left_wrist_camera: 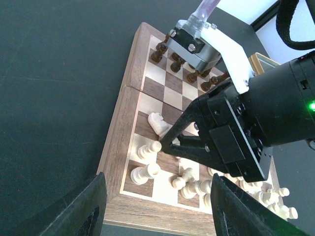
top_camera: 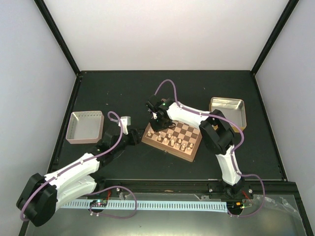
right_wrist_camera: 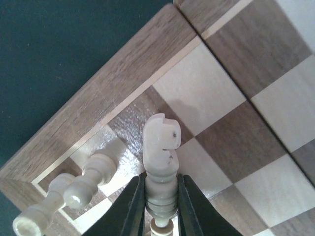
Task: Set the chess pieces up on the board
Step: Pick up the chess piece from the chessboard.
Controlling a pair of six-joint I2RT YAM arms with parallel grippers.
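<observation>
Right claw (right_wrist_camera: 161, 181) was noted clamped on the base of a cream knight (right_wrist_camera: 161, 142) beside the board's (right_wrist_camera: 98, 83) corner border, probably to be set upright on its home square; left claw (left_wrist_camera: 158, 204) was held apart, off the board's edge, judged to be giving room.

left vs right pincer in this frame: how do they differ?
Jaws: the left pincer has its jaws wide apart, while the right pincer has its jaws pressed on the base of a cream knight.
Load: the left pincer is empty, and the right pincer grips that knight.
Place: the left pincer sits just off the board, while the right pincer is over its corner squares.
Shared: both have black fingers, and both are at the same end of the board.
</observation>
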